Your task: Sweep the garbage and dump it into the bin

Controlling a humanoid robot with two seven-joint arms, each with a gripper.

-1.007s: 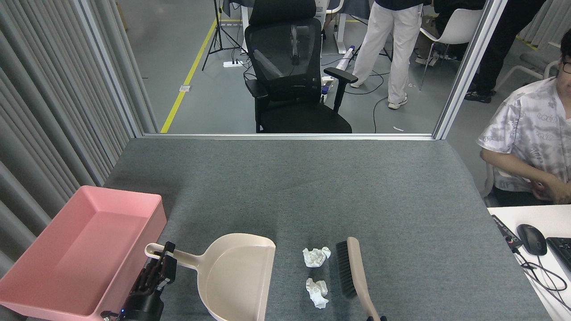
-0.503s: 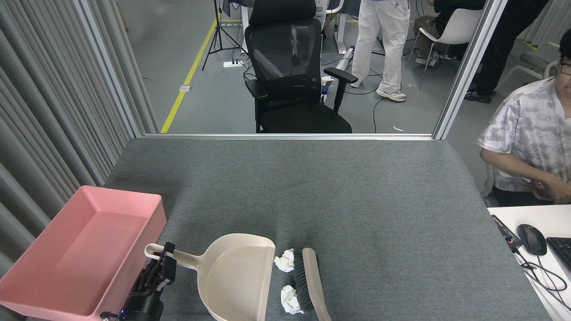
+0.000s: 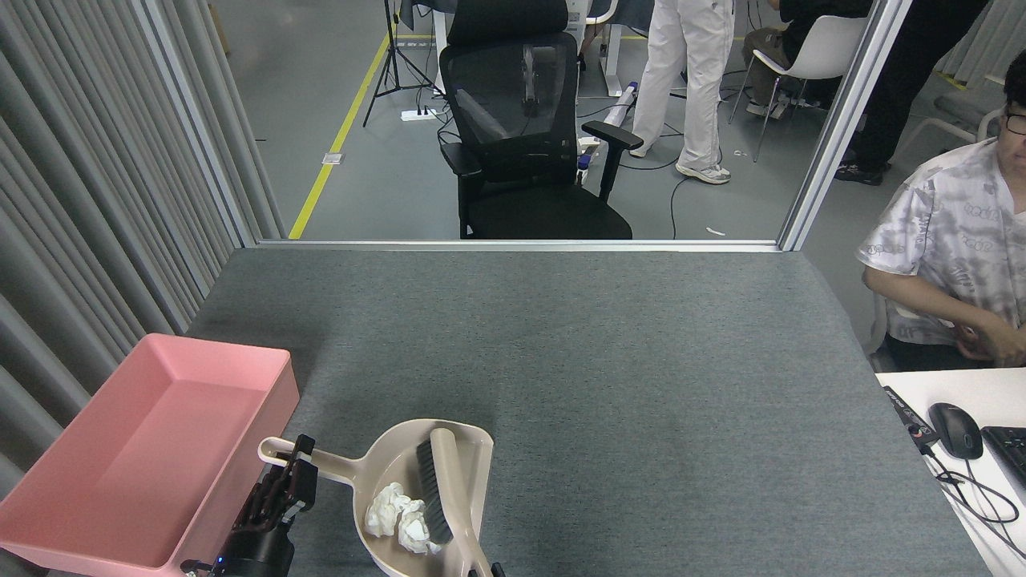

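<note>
Grey felt table (image 3: pixel 609 353), seen from the robot's head. Beige dustpan (image 3: pixel 401 473) sits at 6 o'clock on the table, mouth facing 3 o'clock, handle running toward 9 o'clock. Left gripper (image 3: pixel 280 489) dark, fingers wrapped round the end of the dustpan handle, closed on it. Garbage (image 3: pixel 398 517), two crumpled white tissue balls pressed together, lies inside the dustpan, toward its rear wall. Brush (image 3: pixel 441 493) lies across the pan too, black bristles touching the tissue on its 3 o'clock side, beige handle running down to 6 o'clock and out of the bottom edge. Only a dark sliver of the right gripper (image 3: pixel 495 570) shows at the bottom edge by the brush handle; cannot tell how its fingers stand. Pink bin (image 3: pixel 264 417) at 8 o'clock, just beside the left gripper, its inside bare; the near wall of the bin stands between the dustpan and the bin floor. Rest of the felt is clear. Beyond the table's far edge, at 12 o'clock, a black office chair (image 3: pixel 521 128); standing person (image 3: pixel 693 72) in white trousers behind it. Seated person (image 3: pixel 954 240) in a patterned shirt at 3 o'clock. White desk corner at 4 o'clock with a black mouse (image 3: pixel 955 430) and cables. Grey curtain (image 3: pixel 88 184) along the 9 o'clock side.
</note>
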